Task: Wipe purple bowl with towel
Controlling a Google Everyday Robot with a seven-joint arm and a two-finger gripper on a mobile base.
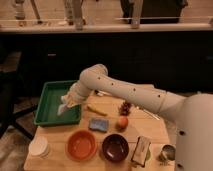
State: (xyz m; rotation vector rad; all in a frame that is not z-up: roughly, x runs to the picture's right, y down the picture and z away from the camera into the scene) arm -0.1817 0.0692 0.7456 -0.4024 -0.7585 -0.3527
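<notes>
Gripper [67, 103], at the end of the white arm [125, 92], hangs over the green tray [46, 112], above the tray's side nearer the middle of the table [155, 131]. Its fingers are closed tight on the towel [62, 109], a small pale cloth that droops just beneath them toward the tray floor; whether the cloth touches the tray cannot be told.

The purple bowl [115, 146] is well apart from the gripper, nearer the table's front edge and off to the picture's right of it. Beside that bowl, more directly in front of the gripper, sits the orange bowl [81, 145]. Between the gripper and the two bowls lies a blue sponge [98, 124], with a round orange fruit [122, 122] just beside it. A yellow stick-like item [96, 109] lies near the gripper, just outside the tray. Farther along under the arm is a small dark red cluster [125, 106]. A stack of white cups [38, 146] stands at the front corner, below the tray.
</notes>
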